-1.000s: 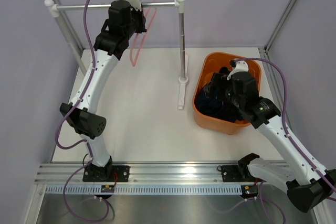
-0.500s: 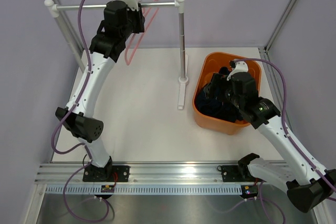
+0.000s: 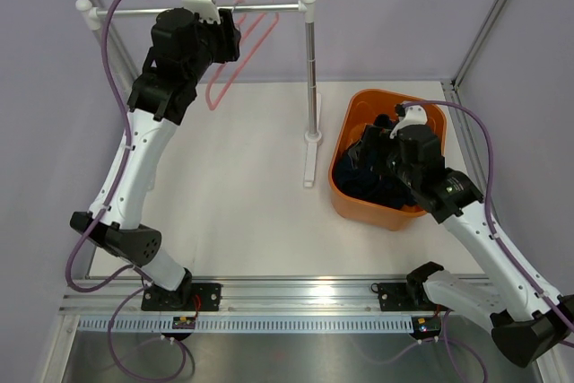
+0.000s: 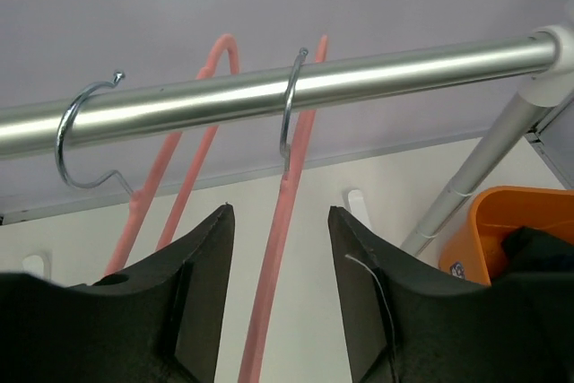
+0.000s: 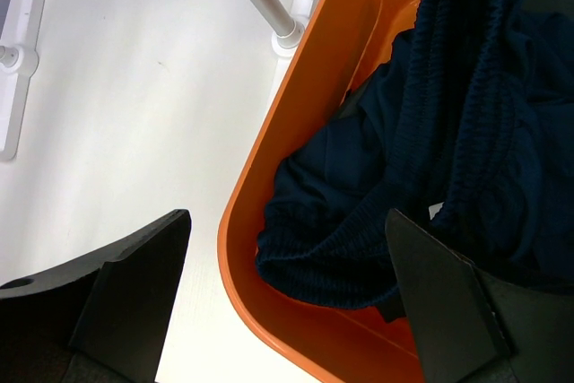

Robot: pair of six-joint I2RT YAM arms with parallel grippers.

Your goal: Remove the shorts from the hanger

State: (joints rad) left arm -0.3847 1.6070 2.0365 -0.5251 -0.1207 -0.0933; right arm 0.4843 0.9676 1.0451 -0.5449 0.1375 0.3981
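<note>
Both shorts [image 5: 430,132] lie heaped in the orange basket [image 5: 309,96] on the right, and the two pink hangers [image 4: 287,195] hang bare on the rail [image 4: 404,65], so the job looks essentially finished and the risk now lies in backing out. Your left gripper [image 4: 276,239] is up at the rail with its jaws partly apart and holding nothing, but one hanger's pink arm runs straight through the gap. Pull away sideways and a finger could catch it, slide its wire hook [image 4: 289,96] along the rail or lift it off altogether. Your right gripper [image 5: 287,221] stands wide open and empty, straddling the basket's left rim, one finger over the table [image 3: 233,186] and one over the cloth. Drop from there and you would strike the rim and could tip the basket, or snag a fold and drag the shorts back out. For room, the middle and near-left of the table are open. The rail closes off the far side, its upright post [image 3: 310,69] stands just left of the basket, and the right wall sits near the basket's other side.
</note>
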